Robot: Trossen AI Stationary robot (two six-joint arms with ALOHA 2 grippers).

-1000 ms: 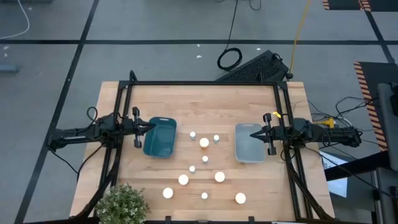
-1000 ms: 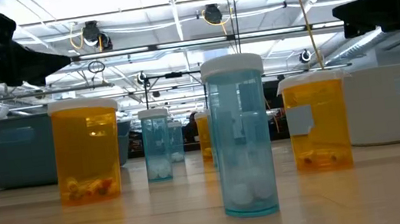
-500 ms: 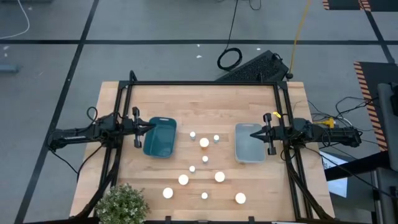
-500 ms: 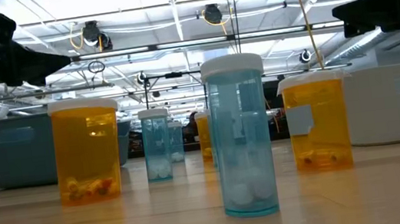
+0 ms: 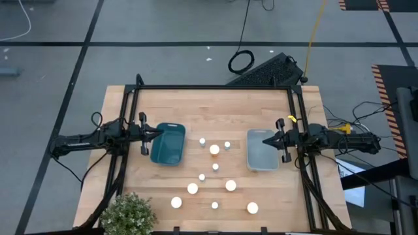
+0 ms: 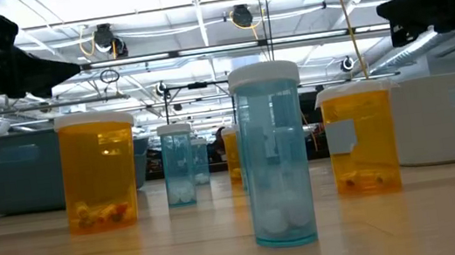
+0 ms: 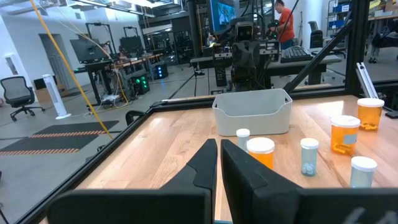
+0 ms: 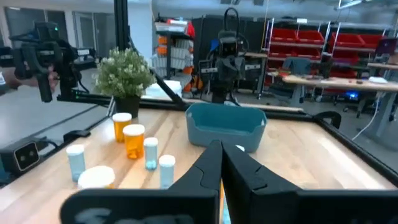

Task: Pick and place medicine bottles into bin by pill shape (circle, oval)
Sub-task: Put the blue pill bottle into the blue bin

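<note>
Both tools closed, empty — left tool (image 5: 159, 132) over teal bin (image 5: 168, 145), right tool (image 5: 264, 141) over grey bin (image 5: 262, 151) (medicine bottles (image 5: 214, 149) stand between on bench (image 5: 215, 108)).

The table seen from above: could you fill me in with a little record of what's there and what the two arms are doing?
bottles: ten white-capped medicine bottles standing loose mid-table
left bin: teal bin, nothing visible inside
right bin: grey bin, nothing visible inside
left gripper: at teal bin's outer edge, fingers shut, empty
right gripper: over grey bin's outer edge, fingers shut, empty
corner: potted plant
</note>
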